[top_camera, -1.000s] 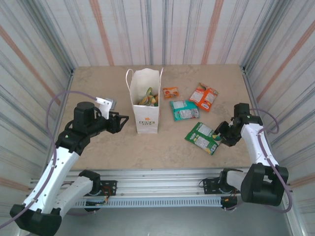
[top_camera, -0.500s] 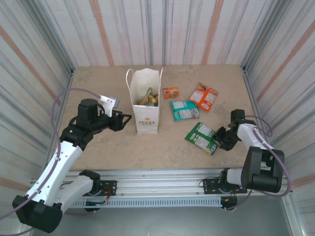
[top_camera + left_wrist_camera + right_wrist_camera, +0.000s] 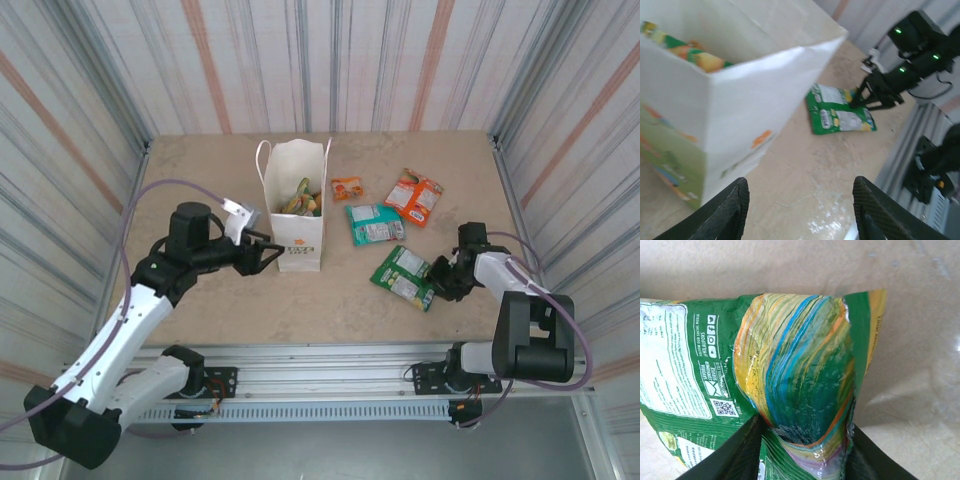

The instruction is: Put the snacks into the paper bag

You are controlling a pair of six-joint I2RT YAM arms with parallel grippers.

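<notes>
Left end effector (image 3: 272, 252) nearer paper bag (image 3: 300, 235), fingers apart, right end effector (image 3: 802, 440) clamped on crinkled green foil packet (image 3: 795, 355)

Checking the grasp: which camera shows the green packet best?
Right wrist: the green packet is close up, its end bulging between the fingers of the right gripper. Top external shows it small on the table; left wrist shows it distant, beyond the paper bag.
</notes>
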